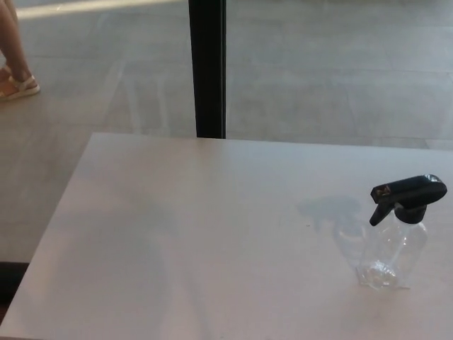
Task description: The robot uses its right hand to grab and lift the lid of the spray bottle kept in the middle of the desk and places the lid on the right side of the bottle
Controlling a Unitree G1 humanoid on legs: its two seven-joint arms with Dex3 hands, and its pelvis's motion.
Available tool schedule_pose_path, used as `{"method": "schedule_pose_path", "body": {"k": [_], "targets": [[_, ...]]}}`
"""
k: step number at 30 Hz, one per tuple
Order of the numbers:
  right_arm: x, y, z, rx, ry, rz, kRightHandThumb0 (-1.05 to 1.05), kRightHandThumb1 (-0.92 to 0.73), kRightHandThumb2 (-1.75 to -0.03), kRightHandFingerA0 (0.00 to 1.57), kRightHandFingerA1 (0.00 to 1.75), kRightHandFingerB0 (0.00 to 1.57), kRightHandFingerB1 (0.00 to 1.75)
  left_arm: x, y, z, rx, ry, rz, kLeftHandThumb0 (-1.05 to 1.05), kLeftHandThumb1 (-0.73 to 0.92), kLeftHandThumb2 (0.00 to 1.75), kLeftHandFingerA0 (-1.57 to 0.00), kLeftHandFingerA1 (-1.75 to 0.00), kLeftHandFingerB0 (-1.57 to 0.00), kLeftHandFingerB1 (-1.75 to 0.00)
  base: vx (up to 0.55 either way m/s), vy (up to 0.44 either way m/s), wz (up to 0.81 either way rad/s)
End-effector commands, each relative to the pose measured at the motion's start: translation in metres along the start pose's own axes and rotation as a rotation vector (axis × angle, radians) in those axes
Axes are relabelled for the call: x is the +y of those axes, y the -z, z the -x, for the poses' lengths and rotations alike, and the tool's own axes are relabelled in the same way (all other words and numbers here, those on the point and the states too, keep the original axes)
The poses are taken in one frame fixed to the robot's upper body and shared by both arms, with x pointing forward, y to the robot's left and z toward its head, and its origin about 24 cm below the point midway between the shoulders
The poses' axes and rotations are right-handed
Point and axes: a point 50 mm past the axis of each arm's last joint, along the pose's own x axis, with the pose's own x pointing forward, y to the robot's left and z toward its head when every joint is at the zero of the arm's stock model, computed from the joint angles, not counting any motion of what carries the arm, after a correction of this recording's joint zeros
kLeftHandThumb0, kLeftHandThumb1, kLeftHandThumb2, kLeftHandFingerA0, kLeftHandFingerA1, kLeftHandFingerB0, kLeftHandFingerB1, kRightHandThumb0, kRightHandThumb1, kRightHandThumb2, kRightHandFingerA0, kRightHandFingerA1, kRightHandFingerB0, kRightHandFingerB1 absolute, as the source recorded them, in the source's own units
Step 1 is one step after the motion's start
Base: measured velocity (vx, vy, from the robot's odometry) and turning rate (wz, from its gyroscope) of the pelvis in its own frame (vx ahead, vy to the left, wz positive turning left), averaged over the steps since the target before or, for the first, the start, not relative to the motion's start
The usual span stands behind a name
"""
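The spray bottle (393, 249) stands upright on the desk (212, 234), far over toward the picture's right edge and somewhat toward the near side. Its body is clear plastic, see-through enough that the desk surface shows through it. The lid (408, 196), a black trigger-spray head, sits on the bottle's neck, its nozzle end pointing to the picture's left and its lever hanging down on that same side. The lid is on the bottle, not lifted.

Neither robot hand shows in the head view, so no hand offers a reference for place, and whether either is spread, pressed together or pinching anything cannot be told. Nothing touches the bottle or the lid.

A faint grey shadow (329, 211) lies on the desk just left of and behind the bottle. The desk is pale and smooth, with its far edge running across the middle of the view.

Beyond the far edge, a black vertical post (207, 67) rises from the grey floor (340, 71). At the top left corner, well apart from the desk, a person's leg (15, 60) with a sandalled foot stands on the floor.
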Motion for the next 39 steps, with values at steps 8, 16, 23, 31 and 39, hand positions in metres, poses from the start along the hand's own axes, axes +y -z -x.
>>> {"method": "schedule_pose_path", "body": {"k": [8, 16, 23, 31, 39], "targets": [[0.054, -0.172, -0.015, -0.459, -0.480, 0.064, -0.71, -0.62, -0.59, 0.41, 0.39, 0.20, 0.30, 0.015, -0.011, 0.005, -0.047, -0.018, -0.006, -0.91, 0.89, 0.67, -0.57, -0.50, -0.38, -0.40, 0.00, 0.000, 0.00], [0.111, -0.173, -0.007, -0.456, -0.764, 0.309, -0.79, -0.64, -0.59, 0.41, 0.35, 0.25, 0.29, 0.016, -0.011, 0.005, -0.047, -0.017, -0.013, -0.93, 0.89, 0.67, -0.56, -0.51, -0.38, -0.40, 0.00, 0.000, 0.00], [0.135, -0.173, 0.001, -0.390, -0.948, 0.362, -0.76, -0.47, -0.87, 0.31, 0.57, 0.23, 0.43, 0.013, -0.011, 0.004, -0.048, -0.008, -0.017, -0.93, 0.91, 0.67, -0.55, -0.51, -0.37, -0.40, 0.00, 0.000, 0.00], [0.148, -0.180, 0.003, -0.373, -0.999, 0.450, -0.71, -0.64, -0.60, 0.34, 0.46, 0.29, 0.30, 0.015, -0.013, 0.005, -0.050, -0.015, -0.010, -0.90, 0.90, 0.67, -0.55, -0.50, -0.38, -0.40, 0.00, 0.000, 0.00], [0.164, -0.183, 0.011, -0.400, -1.075, 0.553, -0.76, -0.66, -0.61, 0.31, 0.46, 0.28, 0.30, 0.015, -0.012, 0.004, -0.044, -0.017, -0.012, -0.91, 0.90, 0.67, -0.54, -0.49, -0.38, -0.40, 0.00, 0.000, 0.00]]}}
